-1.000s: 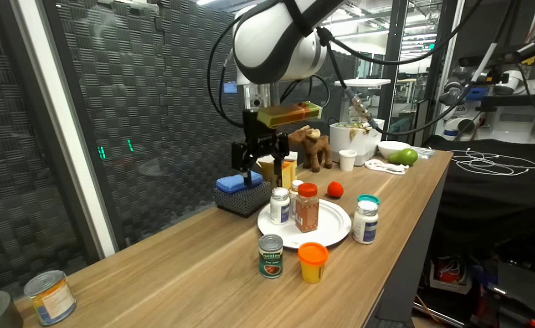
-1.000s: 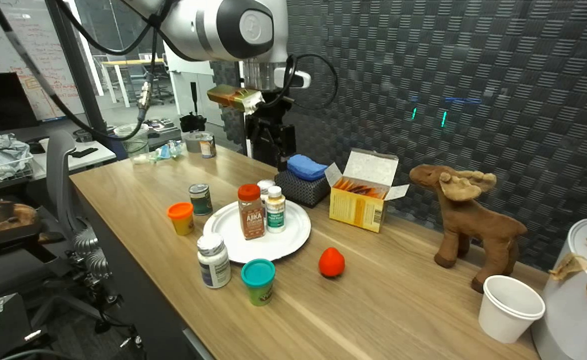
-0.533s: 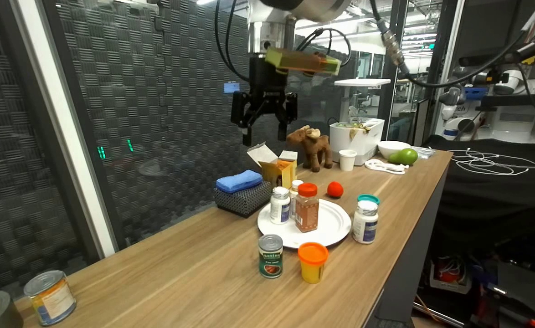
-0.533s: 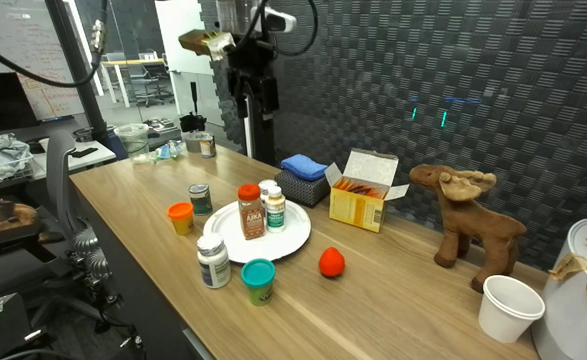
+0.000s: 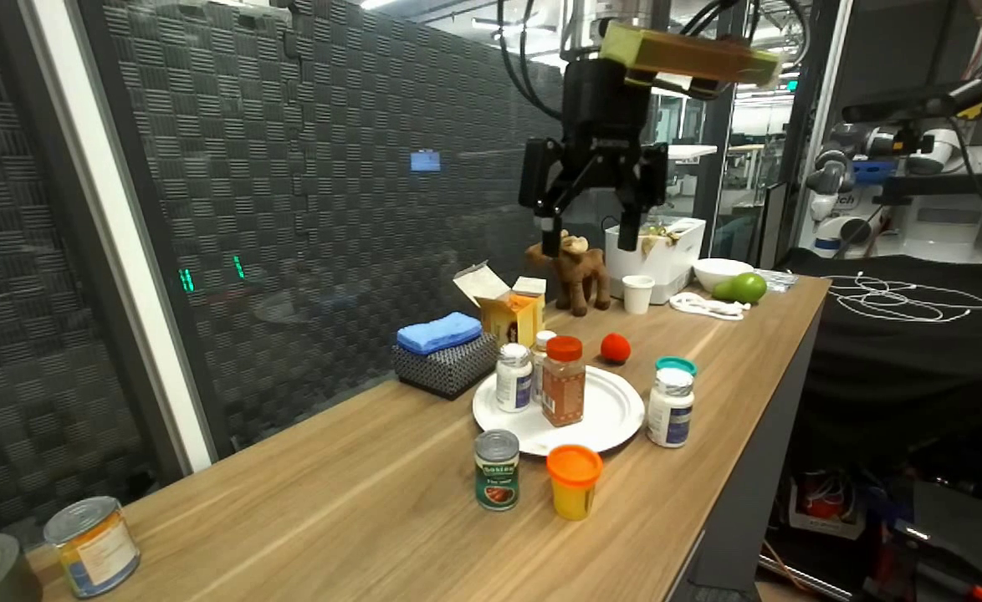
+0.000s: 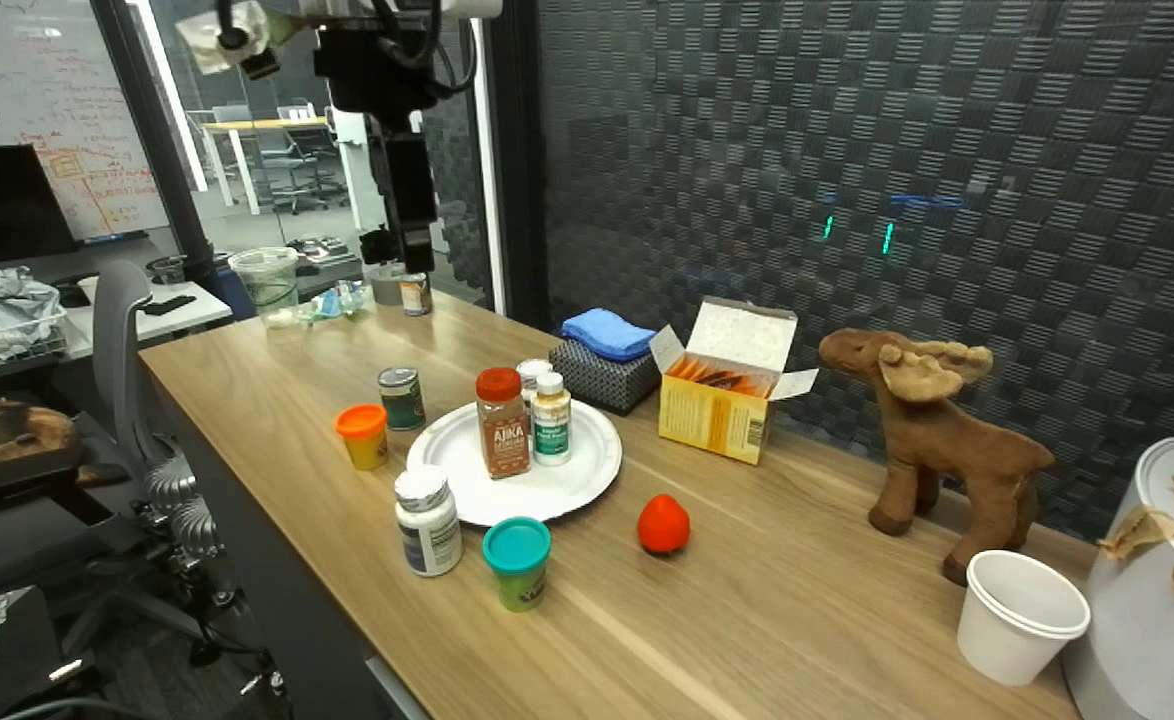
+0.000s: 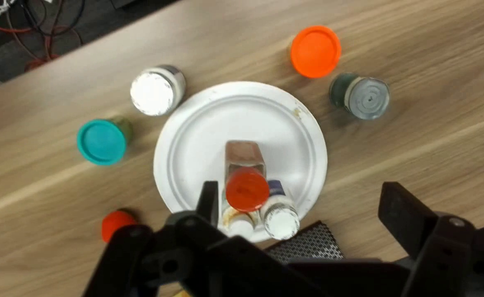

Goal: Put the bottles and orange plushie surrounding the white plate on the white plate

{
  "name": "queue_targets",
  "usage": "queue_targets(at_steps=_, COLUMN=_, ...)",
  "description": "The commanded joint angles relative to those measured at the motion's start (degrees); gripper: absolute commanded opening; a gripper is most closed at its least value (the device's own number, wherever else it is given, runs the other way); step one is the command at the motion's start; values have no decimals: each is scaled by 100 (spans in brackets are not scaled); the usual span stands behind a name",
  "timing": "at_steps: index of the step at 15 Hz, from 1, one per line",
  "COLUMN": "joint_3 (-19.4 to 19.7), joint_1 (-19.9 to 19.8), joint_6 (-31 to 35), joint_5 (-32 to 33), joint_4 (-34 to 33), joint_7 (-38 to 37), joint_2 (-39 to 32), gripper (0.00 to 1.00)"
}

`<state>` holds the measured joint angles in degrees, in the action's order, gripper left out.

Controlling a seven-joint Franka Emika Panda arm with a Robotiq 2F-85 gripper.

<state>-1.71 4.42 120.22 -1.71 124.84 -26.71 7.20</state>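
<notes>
A black two-fingered gripper (image 5: 589,239), jaws wide apart, hangs well above a round white plate (image 7: 242,119) bearing a red-capped brown bottle (image 6: 503,440) reading "AJIKA" and two white bottles (image 6: 551,430), one green-labelled; a third white bottle (image 5: 671,411) and a rounded orange-red plushie (image 6: 663,525) sit outside its rim.

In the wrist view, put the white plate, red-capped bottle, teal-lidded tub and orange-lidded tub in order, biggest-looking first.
1. White plate, by far.
2. Red-capped bottle, cap and side both showing.
3. Teal-lidded tub and orange-lidded tub: too alike to rank.
</notes>
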Motion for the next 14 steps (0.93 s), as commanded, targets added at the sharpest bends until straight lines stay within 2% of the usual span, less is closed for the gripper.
queue_targets(at_steps=1, joint_3=-53, joint_1=-282, joint_6=194, joint_5=177, joint_4=902, joint_7=-389, joint_2=621, gripper=100)
queue_targets(at_steps=7, joint_3=-2, joint_1=-704, joint_6=183, joint_5=431, joint_4=1407, joint_7=-651, joint_2=431, gripper=100)
queue_targets(at_steps=14, joint_3=37, joint_1=-736, joint_6=747, joint_5=412, joint_4=1434, joint_7=-526, joint_2=-208, gripper=100)
